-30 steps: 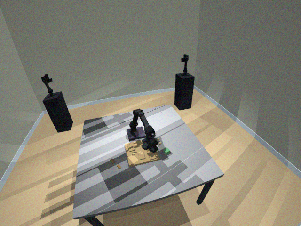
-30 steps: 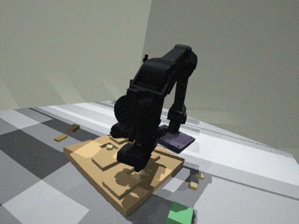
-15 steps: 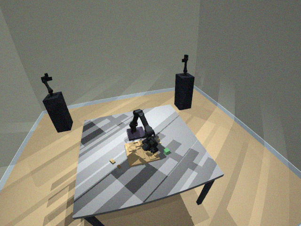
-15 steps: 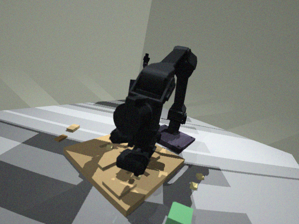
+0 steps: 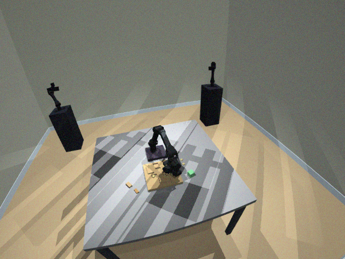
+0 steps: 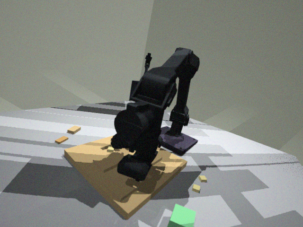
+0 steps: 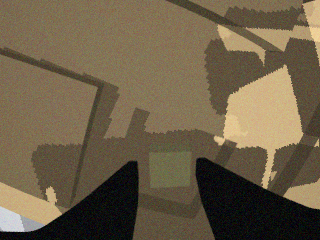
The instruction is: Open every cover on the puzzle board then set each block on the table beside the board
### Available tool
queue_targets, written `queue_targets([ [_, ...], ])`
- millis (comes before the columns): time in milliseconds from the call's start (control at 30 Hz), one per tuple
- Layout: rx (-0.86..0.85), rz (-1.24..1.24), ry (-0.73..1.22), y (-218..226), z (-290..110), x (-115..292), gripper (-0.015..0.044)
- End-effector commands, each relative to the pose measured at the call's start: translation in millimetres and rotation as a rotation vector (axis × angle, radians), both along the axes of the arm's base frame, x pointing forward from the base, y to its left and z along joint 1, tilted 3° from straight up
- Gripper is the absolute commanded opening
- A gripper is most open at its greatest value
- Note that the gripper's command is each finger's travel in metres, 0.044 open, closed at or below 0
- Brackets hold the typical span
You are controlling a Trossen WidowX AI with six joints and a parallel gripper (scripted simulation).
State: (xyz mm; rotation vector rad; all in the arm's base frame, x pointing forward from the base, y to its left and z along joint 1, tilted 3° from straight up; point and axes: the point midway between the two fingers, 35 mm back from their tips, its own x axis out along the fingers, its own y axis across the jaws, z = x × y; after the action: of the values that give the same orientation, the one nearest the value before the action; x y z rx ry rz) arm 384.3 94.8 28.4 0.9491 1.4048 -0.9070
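Puzzle board (image 6: 93, 158), tan, lies on the striped surface (image 5: 156, 223) just in front of the arm's purple base plate (image 6: 189, 144). Hand (image 7: 167, 180) hangs low over the board's near edge, fingers part-spread w/ nothing pinched; a small olive block (image 7: 170, 168) sits in its well directly between and beyond the tips.

Risks, as I judge them:
- Tips look only a little wider than the block; slight offset = one finger lands on the well rim, block jams or tilts.
- Well is shadowed, so depth is hard to read; closing too high could clip only the block's top and drop it.

Surroundings: green cube (image 6: 182, 216) near the board's corner, two small tan pieces (image 6: 199, 183) on that side, two orange-tan pieces (image 6: 67, 134) opposite, all off the board. Covers hard to tell apart; the arm hides much of the board.
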Motion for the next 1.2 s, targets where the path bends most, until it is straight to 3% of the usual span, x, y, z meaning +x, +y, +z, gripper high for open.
queue_targets([
  [0, -0.004, -0.006, 0.000, 0, -3, 0, 0.0144],
  [367, 0.000, 0.000, 0.001, 0, -2, 0, 0.0080],
  [1167, -0.002, -0.003, 0.000, -1, 24, 0, 0.0080],
])
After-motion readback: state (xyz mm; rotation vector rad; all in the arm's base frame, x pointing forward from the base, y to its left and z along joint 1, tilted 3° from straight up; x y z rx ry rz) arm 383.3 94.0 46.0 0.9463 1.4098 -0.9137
